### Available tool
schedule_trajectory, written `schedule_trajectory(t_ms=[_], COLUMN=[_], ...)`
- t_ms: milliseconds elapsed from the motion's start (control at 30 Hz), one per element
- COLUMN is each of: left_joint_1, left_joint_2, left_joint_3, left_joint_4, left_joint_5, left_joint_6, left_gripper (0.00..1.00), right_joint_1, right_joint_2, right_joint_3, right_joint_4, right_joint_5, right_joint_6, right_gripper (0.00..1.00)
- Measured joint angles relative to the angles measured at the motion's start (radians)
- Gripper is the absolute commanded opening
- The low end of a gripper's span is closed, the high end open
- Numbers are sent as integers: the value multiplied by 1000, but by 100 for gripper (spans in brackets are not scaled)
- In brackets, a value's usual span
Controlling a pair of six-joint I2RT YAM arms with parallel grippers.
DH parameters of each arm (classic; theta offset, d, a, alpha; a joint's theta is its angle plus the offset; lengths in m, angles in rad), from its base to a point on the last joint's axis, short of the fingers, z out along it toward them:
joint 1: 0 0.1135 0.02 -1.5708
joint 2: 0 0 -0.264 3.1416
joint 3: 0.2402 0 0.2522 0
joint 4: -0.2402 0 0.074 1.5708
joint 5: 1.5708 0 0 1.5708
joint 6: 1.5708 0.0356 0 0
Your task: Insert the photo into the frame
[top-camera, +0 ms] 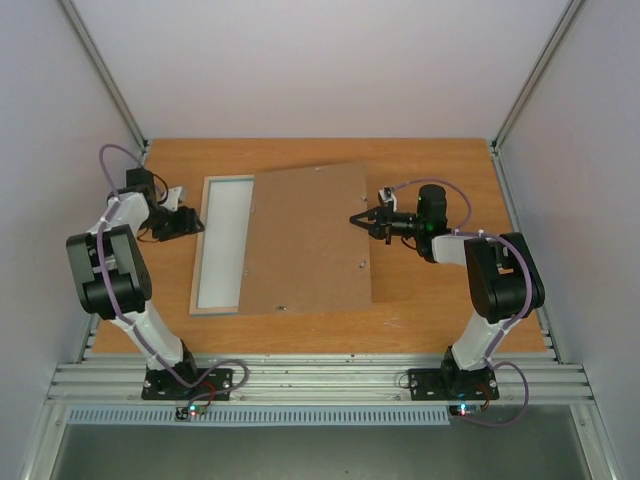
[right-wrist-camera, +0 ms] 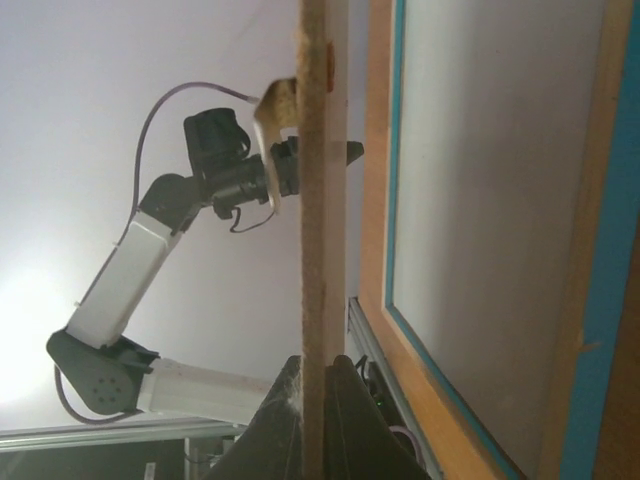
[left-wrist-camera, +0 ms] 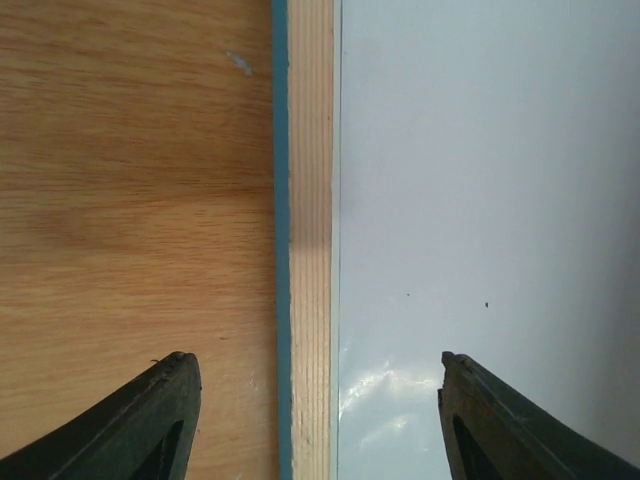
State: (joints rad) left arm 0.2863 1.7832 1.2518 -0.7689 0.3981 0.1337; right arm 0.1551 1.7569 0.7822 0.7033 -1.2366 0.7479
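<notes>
The right gripper is clamped on the right edge of the backing board, which lies skewed across the frame, left of the tabletop's centre. The left gripper is spread over the frame's left rail. The photo cannot be seen, and the board is judged not yet seated.

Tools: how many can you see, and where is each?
2. The left tool is open over the frame's left rail; the right tool is shut on the backing board's right edge.

Tilted brown backing board, light wooden table, white walls
</notes>
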Motion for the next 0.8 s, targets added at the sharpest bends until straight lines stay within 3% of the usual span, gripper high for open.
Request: schedule_trajectory(t_ms=[267, 600, 700, 800], left_joint_1=[-13, -114, -141, -154], left_joint_2=[64, 69, 69, 66], left_joint_3=[3, -22, -37, -48], left_joint_4=[0, 24, 35, 54], left_joint_5=[66, 118, 119, 121], left_joint_6=[47, 70, 77, 70], left_gripper=[49, 38, 38, 44], right_joint_1=[-2, -43, -62, -72], right_joint_2=[0, 0, 0, 0], right_joint_3=[0, -6, -12, -18], right_joint_4=[-104, -185, -210, -230], right_joint_5=[3, 4, 4, 6], right_joint_6=[-99, -174, -193, -207], right_gripper=[1, 1, 1, 1])
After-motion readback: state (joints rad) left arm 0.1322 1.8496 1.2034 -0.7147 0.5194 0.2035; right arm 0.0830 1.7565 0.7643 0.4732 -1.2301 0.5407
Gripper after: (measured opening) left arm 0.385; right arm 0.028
